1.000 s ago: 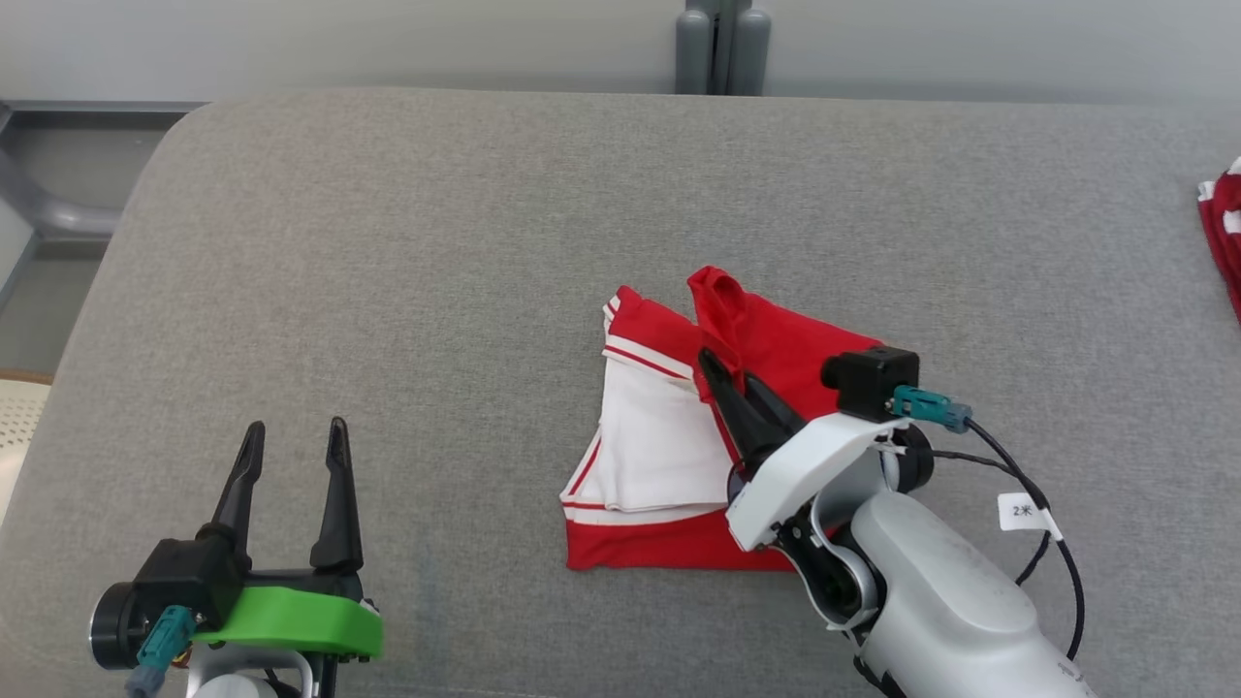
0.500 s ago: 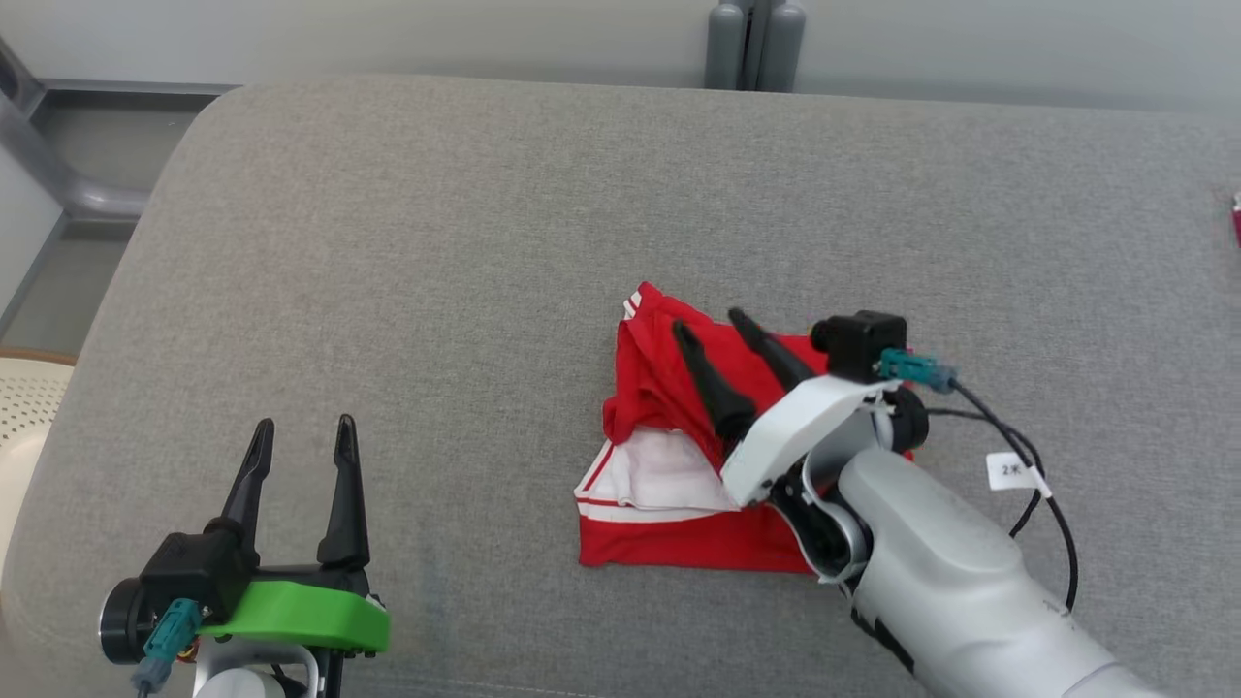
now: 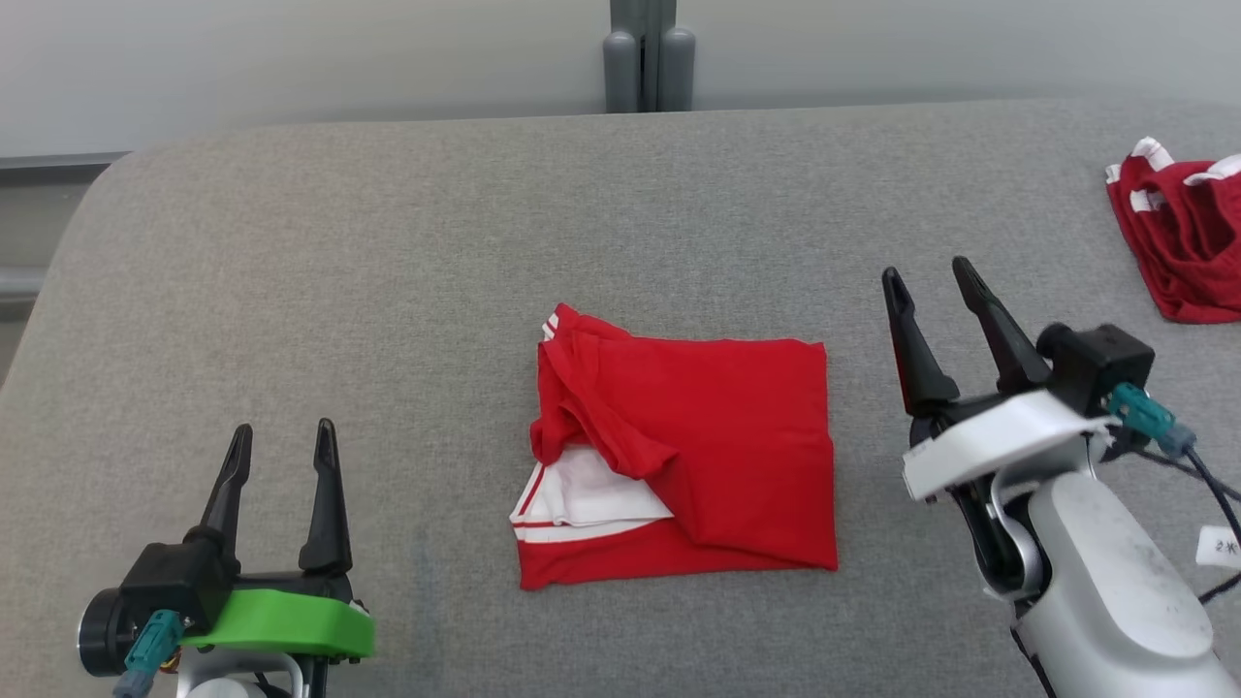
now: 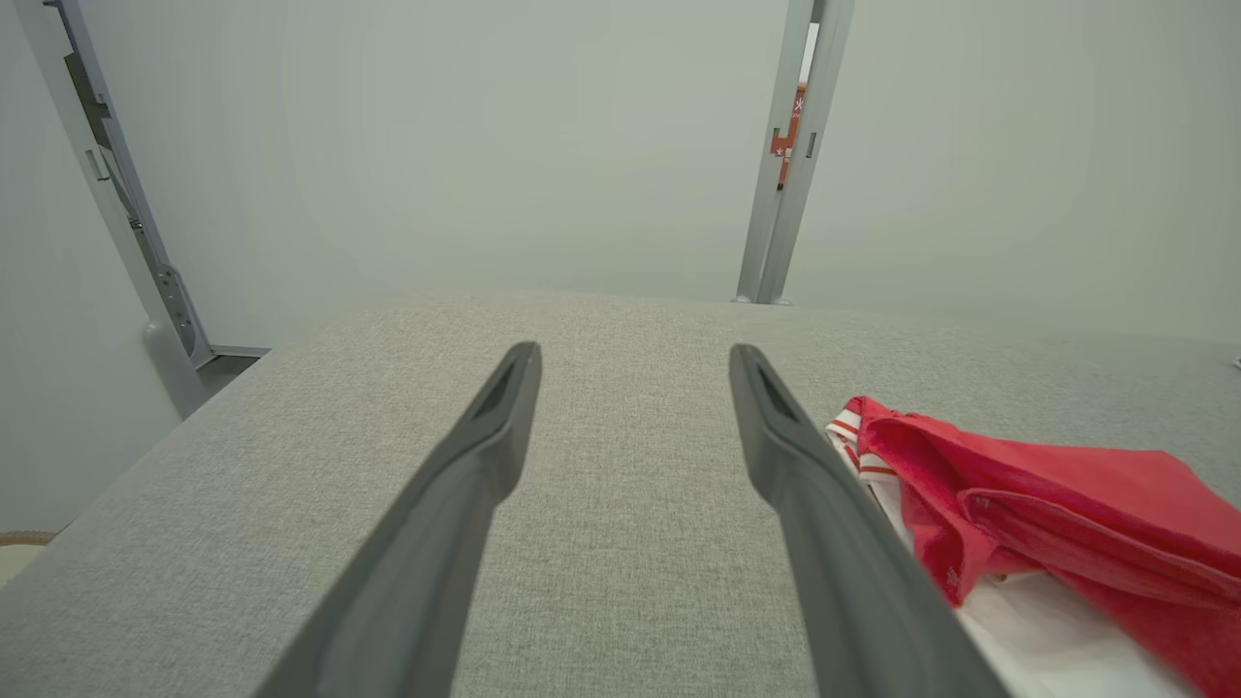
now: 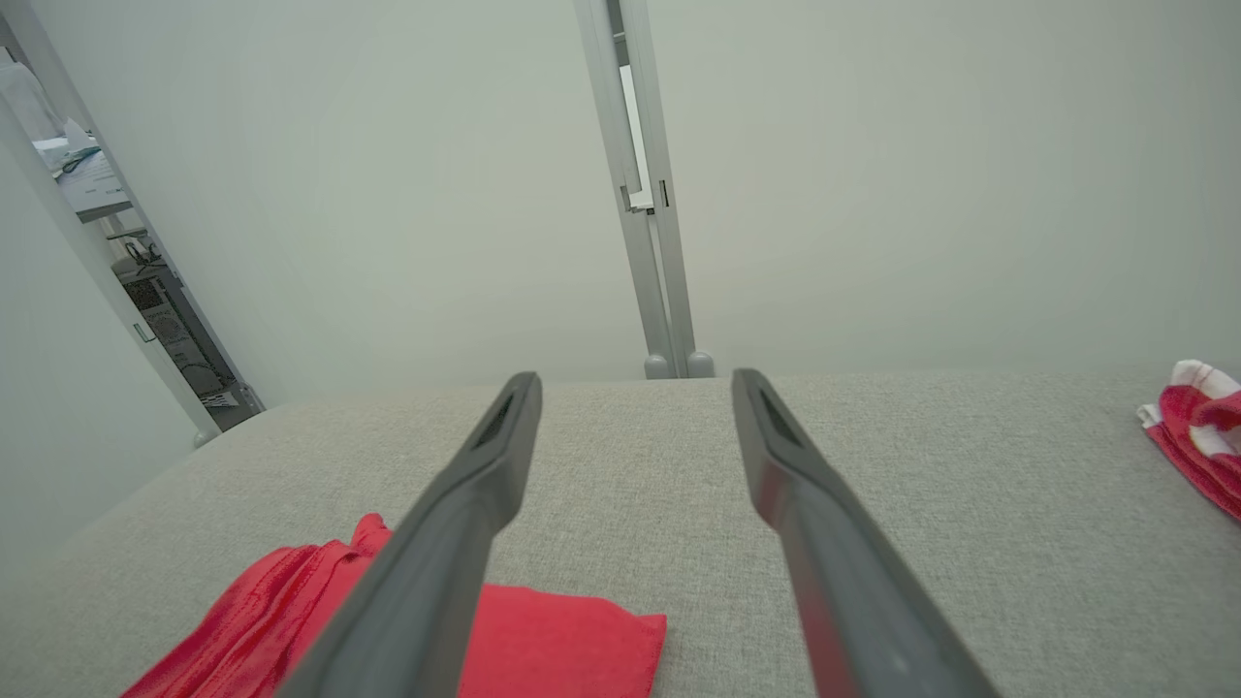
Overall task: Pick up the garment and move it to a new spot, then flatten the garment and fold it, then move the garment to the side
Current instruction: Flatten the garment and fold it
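red-and-white fabric garment lies folded; left claw and right claw spread, empty; moving it aside seems not yet done.

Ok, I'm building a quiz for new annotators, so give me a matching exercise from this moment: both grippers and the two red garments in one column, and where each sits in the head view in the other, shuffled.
Things:
1. folded garment
2. left gripper
3. right gripper
4. crumpled garment

Places, head view:
A. far right edge of the grey surface
B. lower left, on a green mount, fingers apart
C. middle of the surface, touched by neither gripper
D. right of the folded garment, on a white mount, fingers apart

Pairs: 1-C, 2-B, 3-D, 4-A.
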